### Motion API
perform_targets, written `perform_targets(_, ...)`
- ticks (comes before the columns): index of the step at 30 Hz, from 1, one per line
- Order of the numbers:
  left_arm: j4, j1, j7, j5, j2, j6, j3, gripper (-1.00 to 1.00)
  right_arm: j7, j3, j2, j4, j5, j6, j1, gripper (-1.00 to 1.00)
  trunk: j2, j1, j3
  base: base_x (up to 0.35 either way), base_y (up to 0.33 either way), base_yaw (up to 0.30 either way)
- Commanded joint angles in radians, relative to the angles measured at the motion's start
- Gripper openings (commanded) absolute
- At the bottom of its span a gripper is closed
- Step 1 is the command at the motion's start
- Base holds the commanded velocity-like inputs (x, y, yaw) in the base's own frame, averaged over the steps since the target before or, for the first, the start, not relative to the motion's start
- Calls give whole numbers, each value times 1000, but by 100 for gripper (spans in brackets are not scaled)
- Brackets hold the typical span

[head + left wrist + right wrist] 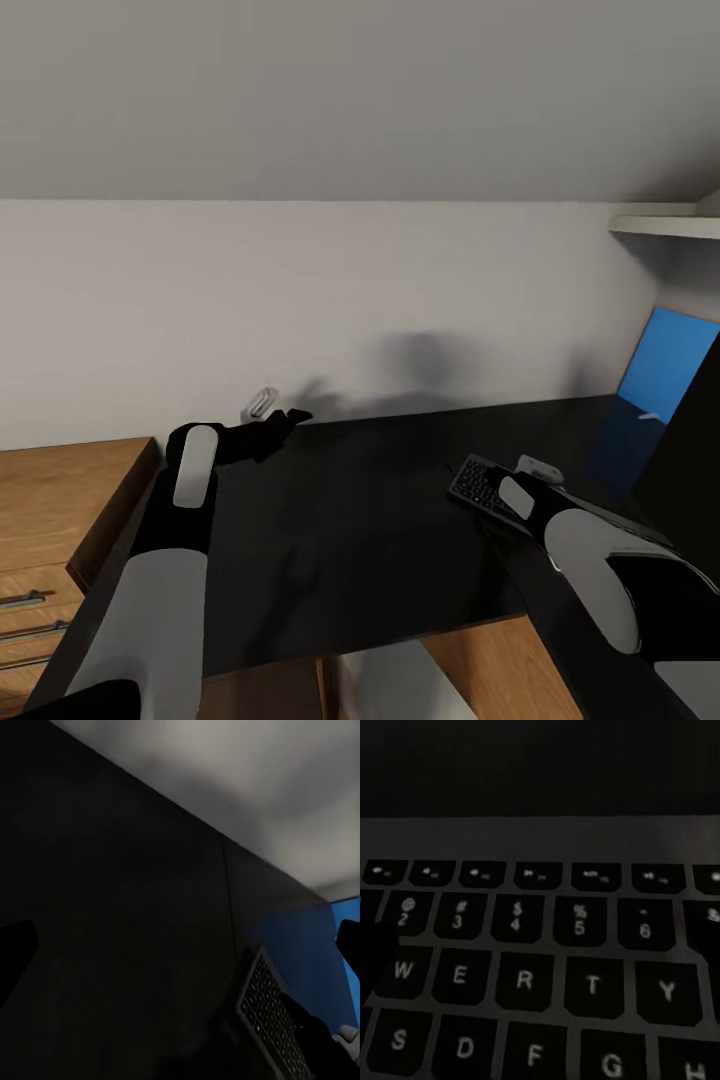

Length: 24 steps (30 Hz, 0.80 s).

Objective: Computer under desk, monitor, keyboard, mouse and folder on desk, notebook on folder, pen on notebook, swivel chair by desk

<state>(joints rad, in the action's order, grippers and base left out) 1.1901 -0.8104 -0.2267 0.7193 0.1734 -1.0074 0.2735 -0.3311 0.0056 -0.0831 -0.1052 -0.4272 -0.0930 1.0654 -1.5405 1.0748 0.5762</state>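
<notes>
— What's the surface like?
— A black desk (pixel 360 500) against a white wall, a wooden chest (pixel 60 520) beside it.
— And the arms?
— The right gripper (pixel 520 480) sits low over the keyboard (pixel 480 487) lying on the desk; I can't tell its spread. The left gripper (pixel 270 425) hovers over the desk's back edge with its fingers apart, holding nothing.

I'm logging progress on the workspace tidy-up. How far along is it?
Not done yet: the keyboard lies on the black desk, and the blue folder is at the desk's far right, leaning upright rather than flat. In hand: the right gripper is down over the keyboard, whose keys sit close before the right wrist camera; its jaws are hidden. The left gripper hovers open. Left: folder laid flat; mouse, notebook, pen and chair can't be confirmed.
</notes>
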Motion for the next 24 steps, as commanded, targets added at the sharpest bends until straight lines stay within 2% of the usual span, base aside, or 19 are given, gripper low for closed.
perform_targets(1,1,-1,-9,10,1,-5,3,100,-3,-22,0,-1,-14,-8,-1,100,0,0,1,0,0,0)
perform_targets(5,0,-1,-9,10,1,-4,3,100,-4,-22,0,0,-15,-8,-1,100,-28,15,14,0,0,0)
perform_targets(24,-3,-1,-8,15,-7,-7,3,100,-5,-21,14,1,-15,-10,-1,100,-28,15,14,0,0,13)
